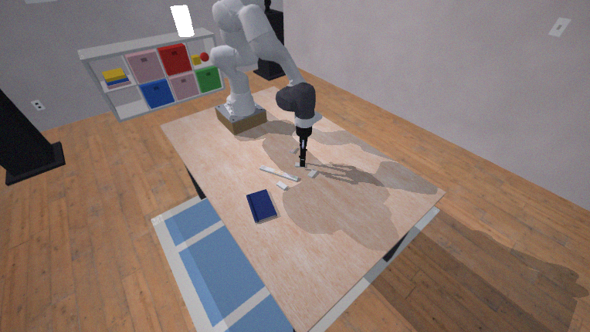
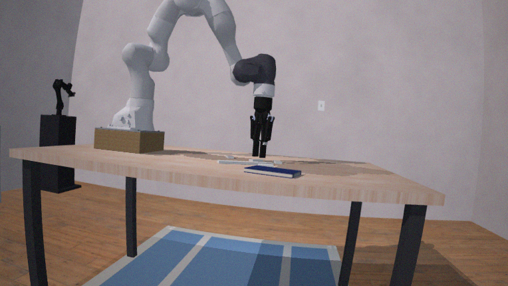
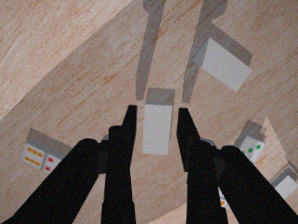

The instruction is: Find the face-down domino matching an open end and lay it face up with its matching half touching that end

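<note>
My gripper points straight down, with its fingertips close to the table. It is partly open, and its fingers straddle a plain grey face-down domino lying flat. I see thin gaps on both sides. Another face-down domino lies just beyond it. The line of face-up dominoes runs nearby, and its end shows green pips in the wrist view. A separate domino with orange and red marks lies to the left. One more loose domino lies on the table.
A blue book lies flat on the table in front of the line. The robot's base block stands at the far end of the table. A shelf with coloured bins stands on the floor behind.
</note>
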